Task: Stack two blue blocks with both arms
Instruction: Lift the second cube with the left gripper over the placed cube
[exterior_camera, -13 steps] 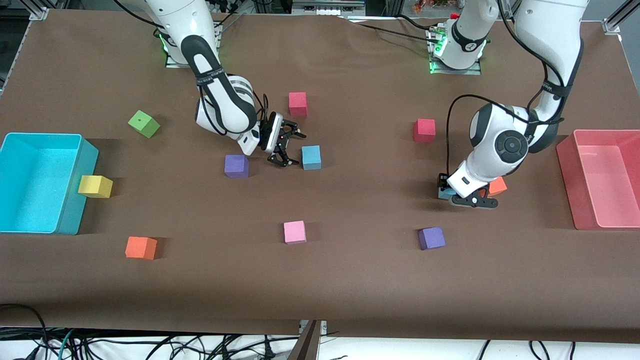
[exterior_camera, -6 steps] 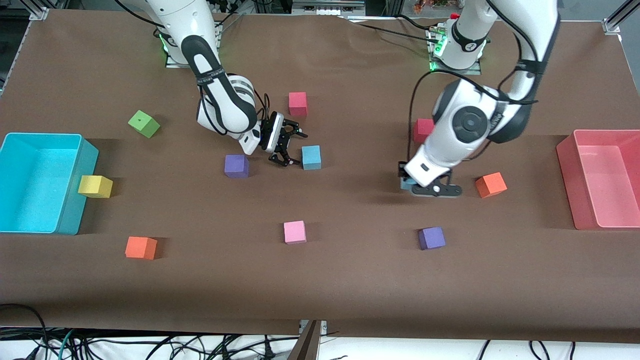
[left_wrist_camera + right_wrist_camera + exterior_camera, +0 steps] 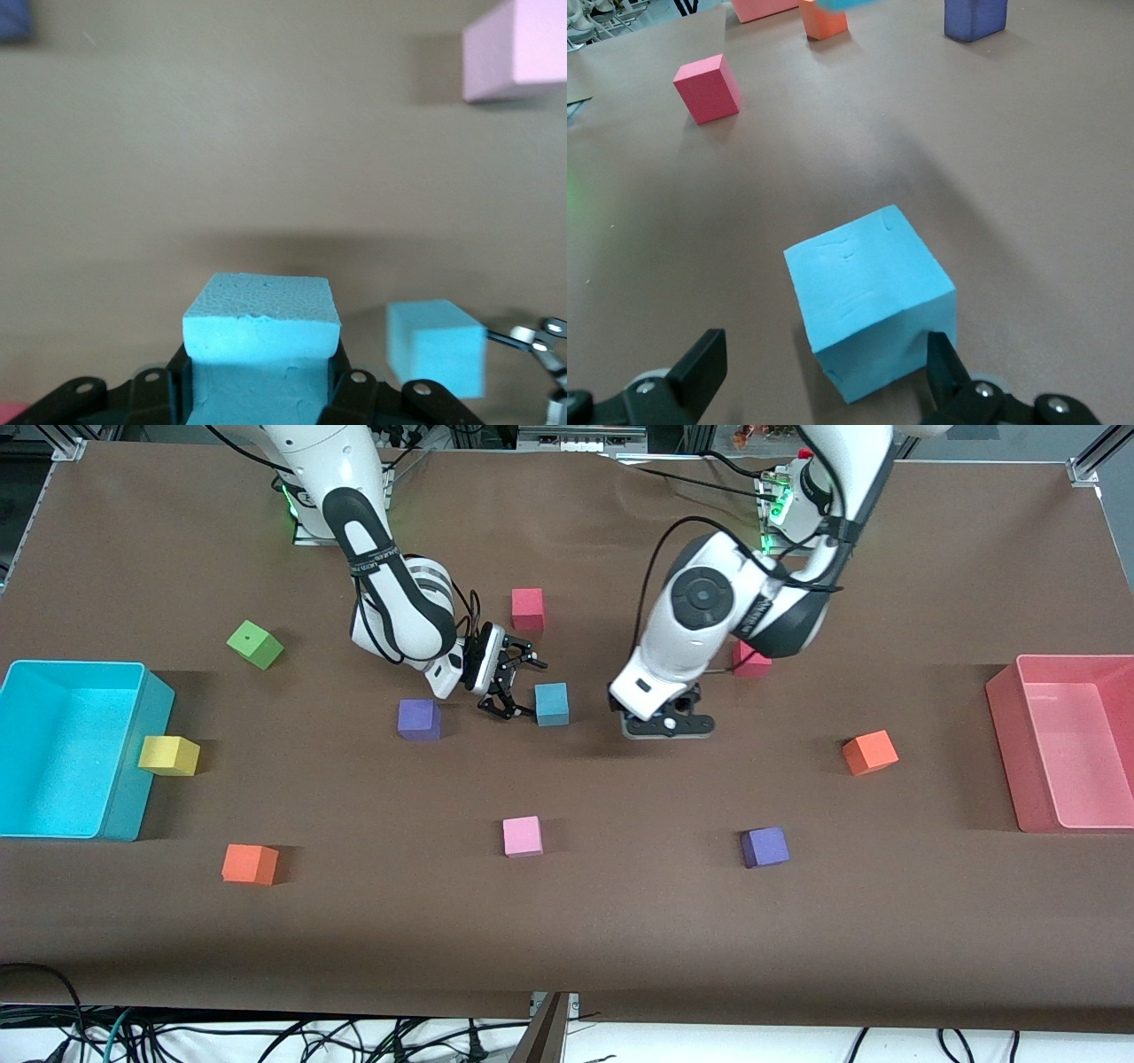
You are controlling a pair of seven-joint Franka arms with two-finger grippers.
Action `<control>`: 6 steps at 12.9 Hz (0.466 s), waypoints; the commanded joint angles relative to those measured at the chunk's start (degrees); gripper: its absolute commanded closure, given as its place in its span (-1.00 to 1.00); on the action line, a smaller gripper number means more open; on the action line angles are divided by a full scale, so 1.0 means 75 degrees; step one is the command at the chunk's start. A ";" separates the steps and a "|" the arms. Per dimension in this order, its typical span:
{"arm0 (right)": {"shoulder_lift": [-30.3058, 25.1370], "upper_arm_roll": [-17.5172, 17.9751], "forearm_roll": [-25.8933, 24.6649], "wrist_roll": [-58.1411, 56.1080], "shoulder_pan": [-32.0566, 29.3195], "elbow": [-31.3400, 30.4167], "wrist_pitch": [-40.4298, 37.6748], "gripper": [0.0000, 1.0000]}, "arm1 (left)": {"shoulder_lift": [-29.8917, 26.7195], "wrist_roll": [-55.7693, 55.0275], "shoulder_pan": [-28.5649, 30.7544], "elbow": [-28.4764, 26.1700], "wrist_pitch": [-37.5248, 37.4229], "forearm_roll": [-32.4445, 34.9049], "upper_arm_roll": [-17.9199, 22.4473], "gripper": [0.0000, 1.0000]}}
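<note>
Blue blocks are apart: one rests on the brown tabletop (image 3: 620, 921) near its middle, the resting blue block (image 3: 551, 703), and the other, the carried blue block (image 3: 262, 332), is clamped in the left hand (image 3: 666, 724). Taking the resting block as the landmark, the pink cube (image 3: 522, 836) lies nearer the front camera than it. The right hand (image 3: 512, 687) sits low just beside the resting block, toward the right arm's end, its fingers (image 3: 700, 365) spread wide with the block between them and none seen pressing it. The left hand hangs over bare tabletop beside the resting block, toward the left arm's end, fingers shut on the carried block, which the arm hides in the front view. A purple cube (image 3: 418, 719) lies past the right hand. Farther from the camera than the resting block sits a red cube (image 3: 527, 609). A cyan bin (image 3: 53, 748) and a pink bin (image 3: 1076, 740) stand at the two ends of the tabletop.
</note>
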 commanded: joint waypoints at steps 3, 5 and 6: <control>0.0034 0.0032 0.0208 -0.0165 0.0033 0.0061 -0.0015 -1.00 | 0.0919 -0.1922 -0.1074 0.1156 -0.0177 -0.0207 0.0125 1.00; 0.0034 0.0032 0.0208 -0.0165 0.0045 0.0061 -0.0004 -1.00 | 0.1142 -0.2543 -0.1309 0.1495 -0.0177 -0.0243 0.0125 1.00; 0.0034 0.0031 0.0208 -0.0165 0.0045 0.0061 -0.0004 -1.00 | 0.1247 -0.2650 -0.1415 0.1566 -0.0177 -0.0243 0.0125 1.00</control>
